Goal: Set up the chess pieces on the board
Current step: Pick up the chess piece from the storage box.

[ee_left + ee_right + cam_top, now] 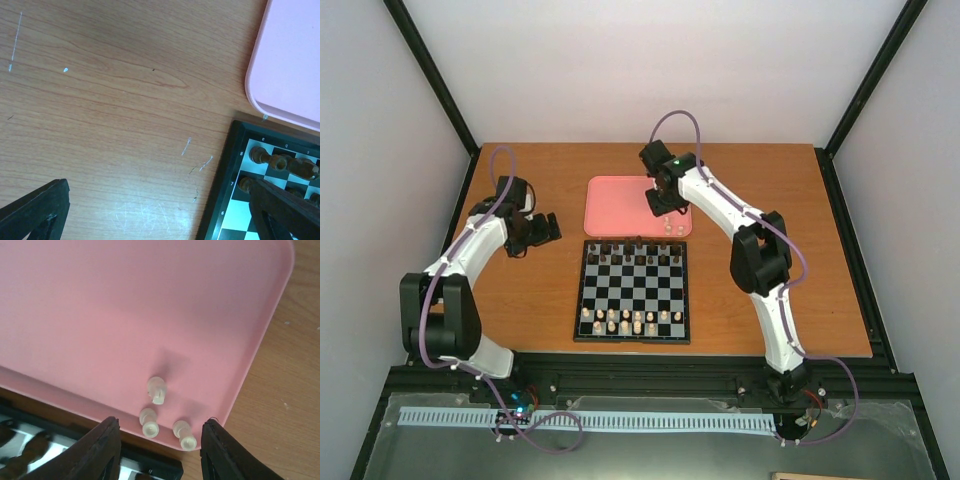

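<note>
Right gripper point(160, 422) hung released over three cream pieces point(156, 389) in the tray point(75, 315).

Its jaws stood spread apart and held nothing, with the three pieces clustered between them by the tray's rounded corner next to the board point(633, 341). Two of the pieces lay close to the rim, and the third sat a little farther in. More cream pieces filled much of the board's two near rows, and dark pieces point(632, 252) lined its far rows. The left gripper point(545, 228) was also released and empty, jaws wide, over bare table point(125, 100) just left of the board's far corner.
</note>
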`<control>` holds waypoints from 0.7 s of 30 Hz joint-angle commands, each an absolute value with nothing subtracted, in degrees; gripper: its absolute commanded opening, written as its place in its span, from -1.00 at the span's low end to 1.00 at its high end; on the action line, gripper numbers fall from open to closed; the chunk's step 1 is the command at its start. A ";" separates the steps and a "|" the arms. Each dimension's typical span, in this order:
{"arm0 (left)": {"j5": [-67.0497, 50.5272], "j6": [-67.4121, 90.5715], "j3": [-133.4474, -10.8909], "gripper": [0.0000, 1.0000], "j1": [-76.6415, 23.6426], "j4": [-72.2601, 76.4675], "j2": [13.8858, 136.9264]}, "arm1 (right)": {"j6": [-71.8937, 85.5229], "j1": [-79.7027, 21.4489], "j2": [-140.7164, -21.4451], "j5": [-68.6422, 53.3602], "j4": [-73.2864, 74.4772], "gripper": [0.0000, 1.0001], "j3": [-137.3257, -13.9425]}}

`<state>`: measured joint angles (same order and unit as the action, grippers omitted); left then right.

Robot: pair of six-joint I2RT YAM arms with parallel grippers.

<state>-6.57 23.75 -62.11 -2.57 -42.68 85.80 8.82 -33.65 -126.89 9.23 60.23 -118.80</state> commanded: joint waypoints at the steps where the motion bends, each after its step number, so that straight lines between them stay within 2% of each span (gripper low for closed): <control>1: -6.52 23.21 -65.10 0.99 -2.65 -43.90 86.72 | 7.43 -32.51 -129.90 8.34 60.49 -0.11 -119.97; 9: -5.90 23.03 -66.23 0.99 -2.64 -44.59 88.75 | 6.51 -30.96 -133.55 5.42 59.30 -0.12 -120.47; 21: -5.49 23.03 -67.71 0.99 -2.69 -44.96 90.06 | 5.84 -29.05 -138.40 2.05 59.87 -0.28 -124.04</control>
<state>-5.96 23.73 -65.21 -2.57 -44.03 89.54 6.44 -29.69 -136.81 3.66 59.83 -120.84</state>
